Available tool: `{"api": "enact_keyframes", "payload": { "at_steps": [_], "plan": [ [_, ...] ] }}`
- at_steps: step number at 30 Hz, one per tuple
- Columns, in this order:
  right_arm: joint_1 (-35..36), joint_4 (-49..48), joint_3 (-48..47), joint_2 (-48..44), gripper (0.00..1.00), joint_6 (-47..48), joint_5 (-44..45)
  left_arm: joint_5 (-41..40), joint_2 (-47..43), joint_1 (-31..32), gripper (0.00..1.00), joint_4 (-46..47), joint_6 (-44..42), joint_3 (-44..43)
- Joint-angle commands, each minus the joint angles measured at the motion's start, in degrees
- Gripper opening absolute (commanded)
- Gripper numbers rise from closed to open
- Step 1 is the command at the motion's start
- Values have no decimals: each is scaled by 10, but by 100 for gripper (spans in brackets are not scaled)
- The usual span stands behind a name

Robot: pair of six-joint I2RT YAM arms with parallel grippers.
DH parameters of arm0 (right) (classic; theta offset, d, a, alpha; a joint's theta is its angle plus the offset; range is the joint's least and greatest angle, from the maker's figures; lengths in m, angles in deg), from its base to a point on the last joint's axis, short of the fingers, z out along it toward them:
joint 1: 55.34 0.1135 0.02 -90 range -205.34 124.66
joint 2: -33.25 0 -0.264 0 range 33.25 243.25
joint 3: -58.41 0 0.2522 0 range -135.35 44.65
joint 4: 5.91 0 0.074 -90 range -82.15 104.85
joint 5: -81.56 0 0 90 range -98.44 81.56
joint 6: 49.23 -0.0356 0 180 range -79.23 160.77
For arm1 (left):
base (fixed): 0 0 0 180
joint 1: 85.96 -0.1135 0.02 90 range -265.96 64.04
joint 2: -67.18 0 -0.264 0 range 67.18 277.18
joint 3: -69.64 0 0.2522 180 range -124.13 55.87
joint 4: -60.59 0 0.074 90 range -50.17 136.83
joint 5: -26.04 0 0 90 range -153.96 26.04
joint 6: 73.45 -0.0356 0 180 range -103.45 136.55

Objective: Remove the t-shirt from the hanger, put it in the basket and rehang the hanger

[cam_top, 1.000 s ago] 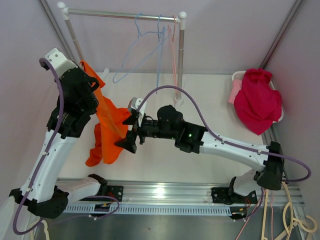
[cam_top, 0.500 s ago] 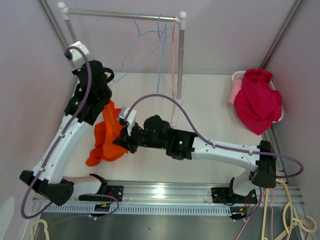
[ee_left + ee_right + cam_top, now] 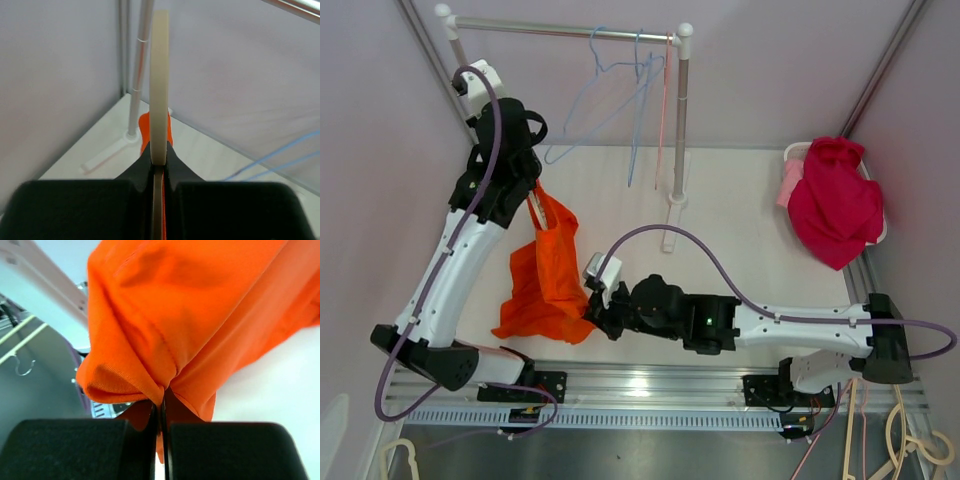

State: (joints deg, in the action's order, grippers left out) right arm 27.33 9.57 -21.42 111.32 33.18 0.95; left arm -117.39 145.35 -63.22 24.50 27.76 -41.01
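At the lower centre of the overhead view, your right gripper point(image 3: 594, 318) is pinched together on a fold of the orange t-shirt point(image 3: 550, 275), which hangs left of centre. Above it, at upper left, your left gripper point(image 3: 528, 192) is clamped on the cream hanger point(image 3: 159, 75), and the shirt is draped below it. Along the top edge stands the rack point(image 3: 570, 30) with blue hangers point(image 3: 610, 90) on it.
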Motion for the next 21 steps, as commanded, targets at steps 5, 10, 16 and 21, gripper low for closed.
{"api": "enact_keyframes", "payload": {
  "at_steps": [5,10,16,21],
  "plan": [
    [-89,-3,-49,54,0,-8,-17,218,-100,-2,1,-187,98,-68],
    [-139,38,-149,82,0,14,-1,403,-248,-2,1,-203,66,54],
    [-174,98,-181,97,0,6,29,526,-318,-2,1,-361,48,35],
    [-181,113,-134,53,0,-17,56,489,-382,-2,1,-423,49,39]
  ]
}}
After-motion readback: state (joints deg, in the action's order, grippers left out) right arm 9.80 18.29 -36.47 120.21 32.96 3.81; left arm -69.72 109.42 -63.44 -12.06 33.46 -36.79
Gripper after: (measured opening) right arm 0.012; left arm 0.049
